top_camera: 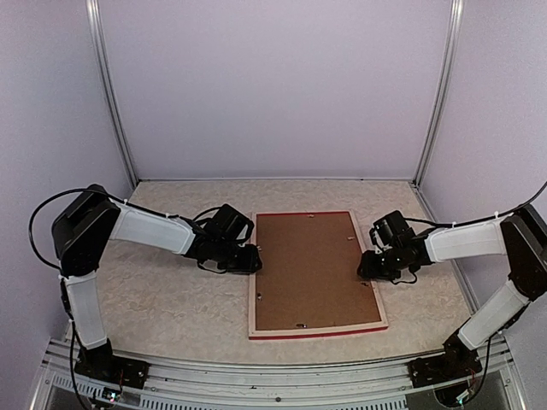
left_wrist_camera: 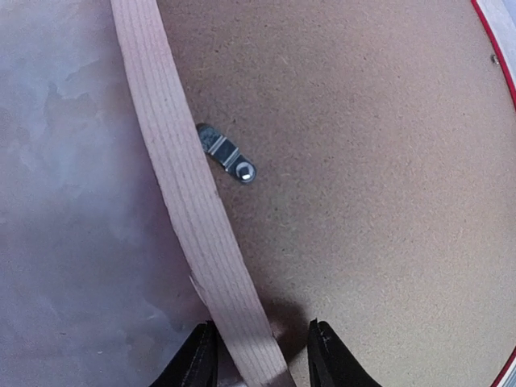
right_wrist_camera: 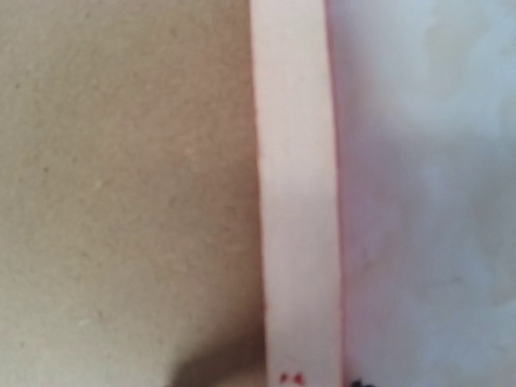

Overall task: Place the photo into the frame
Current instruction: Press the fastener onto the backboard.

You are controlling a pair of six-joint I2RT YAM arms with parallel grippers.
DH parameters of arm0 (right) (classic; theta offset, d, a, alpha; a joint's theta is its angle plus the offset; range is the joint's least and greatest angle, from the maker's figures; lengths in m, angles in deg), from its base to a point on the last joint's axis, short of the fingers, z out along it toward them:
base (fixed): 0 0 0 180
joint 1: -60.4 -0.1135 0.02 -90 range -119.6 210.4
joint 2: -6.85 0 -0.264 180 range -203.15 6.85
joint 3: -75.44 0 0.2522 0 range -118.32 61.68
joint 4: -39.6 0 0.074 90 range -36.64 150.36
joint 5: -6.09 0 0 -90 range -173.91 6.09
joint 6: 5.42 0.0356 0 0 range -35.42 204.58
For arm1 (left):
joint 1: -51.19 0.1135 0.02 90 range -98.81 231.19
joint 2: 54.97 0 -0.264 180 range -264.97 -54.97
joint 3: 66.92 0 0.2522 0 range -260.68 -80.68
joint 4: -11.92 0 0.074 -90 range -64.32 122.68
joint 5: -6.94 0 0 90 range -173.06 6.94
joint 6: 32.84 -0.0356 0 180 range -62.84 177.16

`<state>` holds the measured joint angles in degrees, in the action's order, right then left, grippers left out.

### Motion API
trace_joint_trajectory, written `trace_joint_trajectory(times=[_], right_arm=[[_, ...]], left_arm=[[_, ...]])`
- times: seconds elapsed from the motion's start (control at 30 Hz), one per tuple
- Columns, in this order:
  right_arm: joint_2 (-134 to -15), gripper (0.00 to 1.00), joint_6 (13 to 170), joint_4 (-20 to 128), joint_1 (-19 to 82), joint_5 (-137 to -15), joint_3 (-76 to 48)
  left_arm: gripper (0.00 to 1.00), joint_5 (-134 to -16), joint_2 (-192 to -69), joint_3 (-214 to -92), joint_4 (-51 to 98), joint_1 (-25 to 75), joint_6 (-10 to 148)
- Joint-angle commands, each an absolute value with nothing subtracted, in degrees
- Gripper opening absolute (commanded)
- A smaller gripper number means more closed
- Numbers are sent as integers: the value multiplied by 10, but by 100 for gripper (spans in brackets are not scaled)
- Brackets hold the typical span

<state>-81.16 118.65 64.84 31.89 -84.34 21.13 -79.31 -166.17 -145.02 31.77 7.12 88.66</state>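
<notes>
**Fingers astride the frame's left rail**

The left gripper's fingers point(left_wrist_camera: 197, 364) stand slightly apart, one on each side of the pale wood rail of the frame point(left_wrist_camera: 177, 185). The outer finger is against the wood. The inner one is over the backing board point(top_camera: 312, 269), with a sliver of gap between it and the rail. The left gripper point(top_camera: 250, 259) sits about halfway along that left edge. The right gripper point(top_camera: 369, 261) is low at the opposite long edge. Its wrist view is blurred and too close, so I cannot tell whether its partly open fingers hold anything.

The frame lies flat, back upward, in the middle of the table point(top_camera: 162, 299), skewed slightly from the table's edges. A wide stretch of tabletop shows to its left. Narrower strips show beyond its far end and along its near end, and the strip on the right runs to the side wall point(top_camera: 496, 128).

The frame's rails are unpainted wood with red showing along the outer rim, most plainly at the near end. The brown board fills the opening. A small metal turn clip point(left_wrist_camera: 226, 153) sits on the board just inside the left rail.
</notes>
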Motion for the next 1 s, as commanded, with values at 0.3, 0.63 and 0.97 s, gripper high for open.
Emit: trace_joint_trajectory(times=[0.3, 0.63, 0.97], right_arm=[[-750, 71, 1231, 682, 254, -823, 244], [-703, 73, 1225, 732, 238, -823, 270], [-737, 69, 1227, 742, 228, -852, 265]], left_arm=[[31, -828, -1635, -1419, 333, 74, 891], [31, -846, -1625, -1416, 342, 74, 888], [32, -846, -1621, -1419, 345, 76, 884]])
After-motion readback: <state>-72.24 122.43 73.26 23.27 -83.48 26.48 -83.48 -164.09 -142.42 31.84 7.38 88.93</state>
